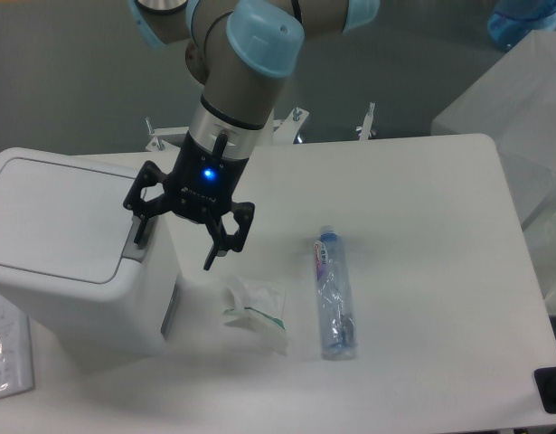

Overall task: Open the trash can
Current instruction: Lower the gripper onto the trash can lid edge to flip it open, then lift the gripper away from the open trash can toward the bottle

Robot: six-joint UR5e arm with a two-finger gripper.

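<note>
The trash can (74, 249) has its lid down; the tool (174, 244) is spread apart above its edge.

A white table (422, 208) carries everything. The trash can (70, 249) stands at its left end, lid shut. Near the middle lie a crumpled wrapper (255, 310) (white with green) and, just beside it, a flattened plastic bottle (334, 294).

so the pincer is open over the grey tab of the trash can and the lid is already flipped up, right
Not quite. The camera view shows the lid lying flat and closed on the trash can. The rest holds: the pincer is open, one finger over the grey tab at the rim.
</note>
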